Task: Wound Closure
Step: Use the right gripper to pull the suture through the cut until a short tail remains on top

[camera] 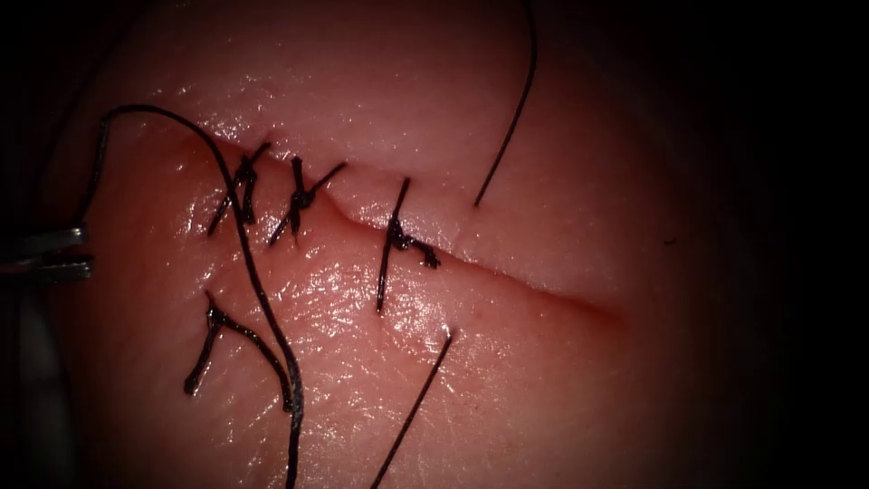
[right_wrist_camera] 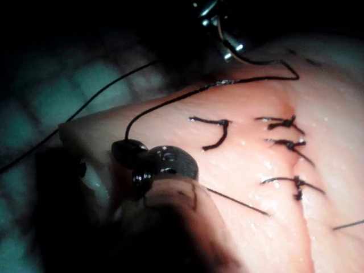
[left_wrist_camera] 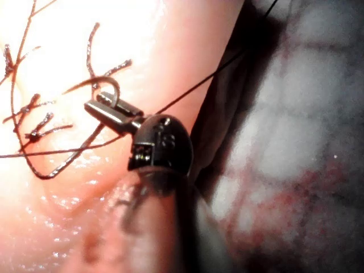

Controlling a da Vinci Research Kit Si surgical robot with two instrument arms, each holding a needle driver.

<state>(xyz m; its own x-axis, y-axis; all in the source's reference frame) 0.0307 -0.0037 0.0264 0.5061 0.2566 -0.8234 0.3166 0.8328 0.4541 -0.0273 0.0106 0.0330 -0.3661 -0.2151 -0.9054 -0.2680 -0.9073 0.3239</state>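
Observation:
The tissue [camera: 543, 380] has a cut [camera: 543, 285] running from upper left to right. At the far left, off the cut, my left tool [camera: 77, 252] [left_wrist_camera: 94, 107] [right_wrist_camera: 230, 48] is shut on the curved needle [left_wrist_camera: 105, 81] [right_wrist_camera: 250, 58] near one end. The needle is out of the tissue. Dark thread [camera: 244, 244] rises from that tool, arcs over the left stitches and runs down out of the picture. My right tool [right_wrist_camera: 126, 149] is shut on this thread [right_wrist_camera: 187, 94]. A further thread enters beyond the cut [camera: 477, 201] and comes out on the near side [camera: 446, 337].
Three knotted stitches [camera: 244, 181] [camera: 299, 199] [camera: 398, 240] cross the left part of the cut. A loose cut piece of thread [camera: 217, 326] lies on the tissue's lower left. A red-stained white cloth [left_wrist_camera: 296, 170] lies beside the tissue.

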